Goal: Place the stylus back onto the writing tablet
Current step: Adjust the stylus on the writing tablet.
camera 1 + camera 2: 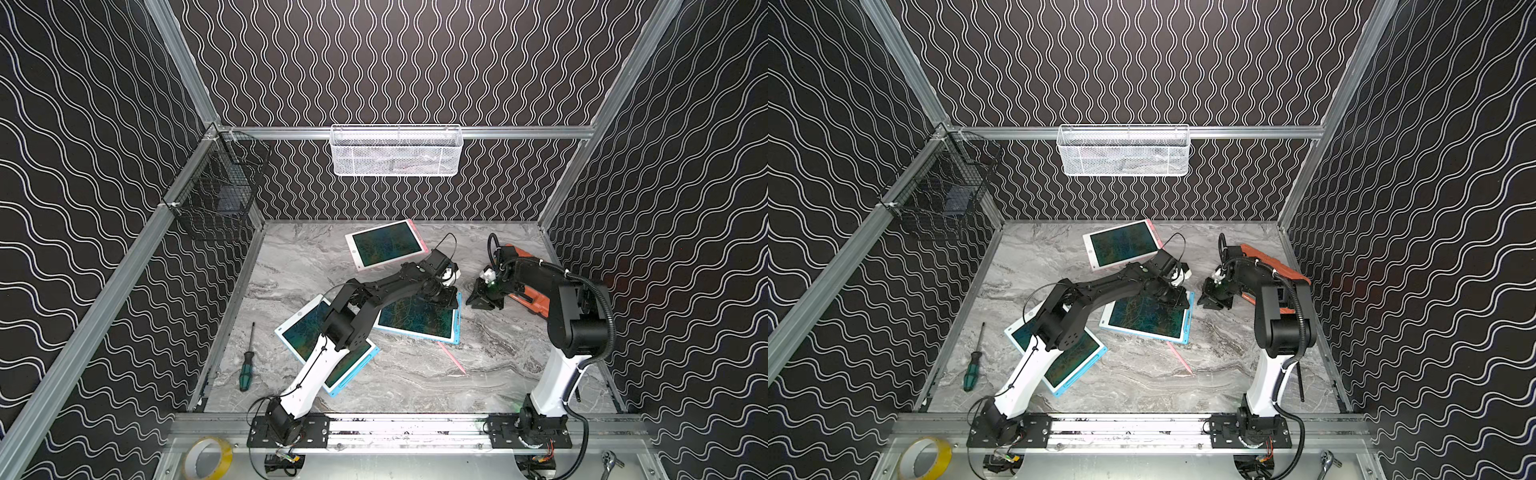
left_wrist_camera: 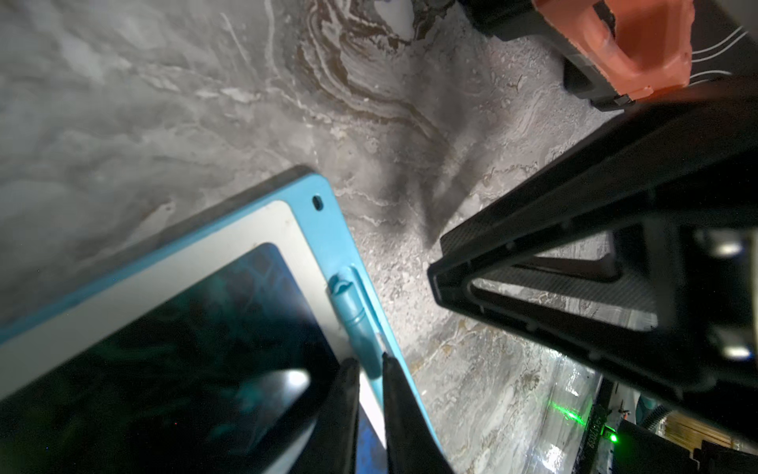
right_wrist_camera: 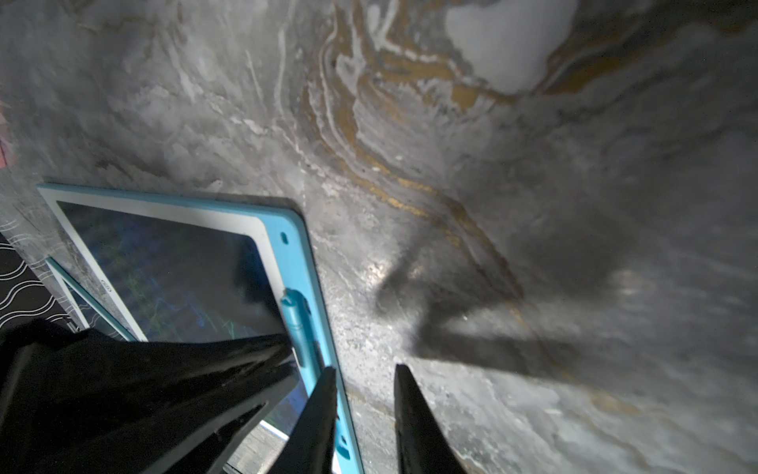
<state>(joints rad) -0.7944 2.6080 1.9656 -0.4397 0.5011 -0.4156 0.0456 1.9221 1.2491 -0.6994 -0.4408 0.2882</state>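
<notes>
Along the side groove of the blue-framed writing tablet [image 2: 328, 221], the jaws of the left arm [image 1: 386, 286] stand narrowly open at the slim blue plastic stylus [image 2: 355, 320] that lies in line with it. The right arm [image 1: 540, 274] hovers just beside that edge, jaws partly open and empty. Seating it well likely means keeping it parallel, pressing evenly, then letting go. On the grey marble counter [image 1: 415, 382]: three tablets, one green-handled screwdriver [image 1: 248, 365], and two styluses in clear view, the second a pink stylus [image 1: 452, 358] lying loose.
</notes>
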